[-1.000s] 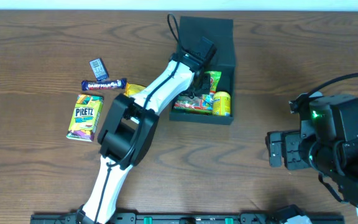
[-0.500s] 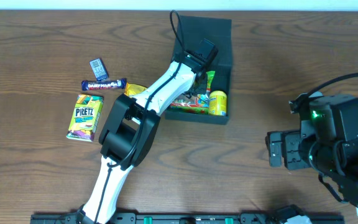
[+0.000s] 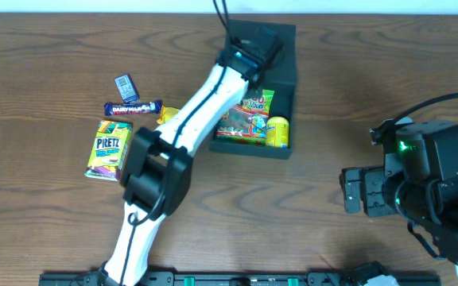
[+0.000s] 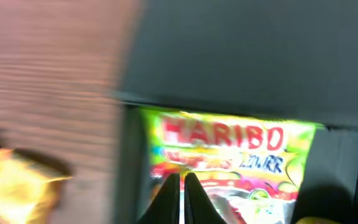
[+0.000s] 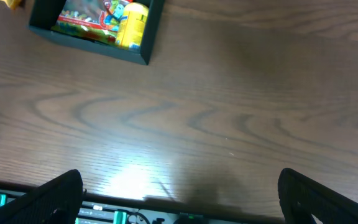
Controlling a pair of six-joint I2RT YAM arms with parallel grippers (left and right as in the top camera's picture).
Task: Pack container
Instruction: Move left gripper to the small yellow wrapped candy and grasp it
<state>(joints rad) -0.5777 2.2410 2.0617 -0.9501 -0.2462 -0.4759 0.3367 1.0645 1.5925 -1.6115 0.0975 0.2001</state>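
Wood-grain worktop [image 3: 54, 48]: container [image 3: 285, 71], likely light, stiff cardboard; I'd take a side wall. Left gripper [image 4: 181, 180] pressed together; right gripper [image 5: 179, 175] spread apart.

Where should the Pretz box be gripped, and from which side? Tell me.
Grip the Pretz box across its two long edges, mid-length, coming straight down from above. It lies flat on the table, so only its narrow width looks graspable, and the Dairy Milk bar crowds its far end.
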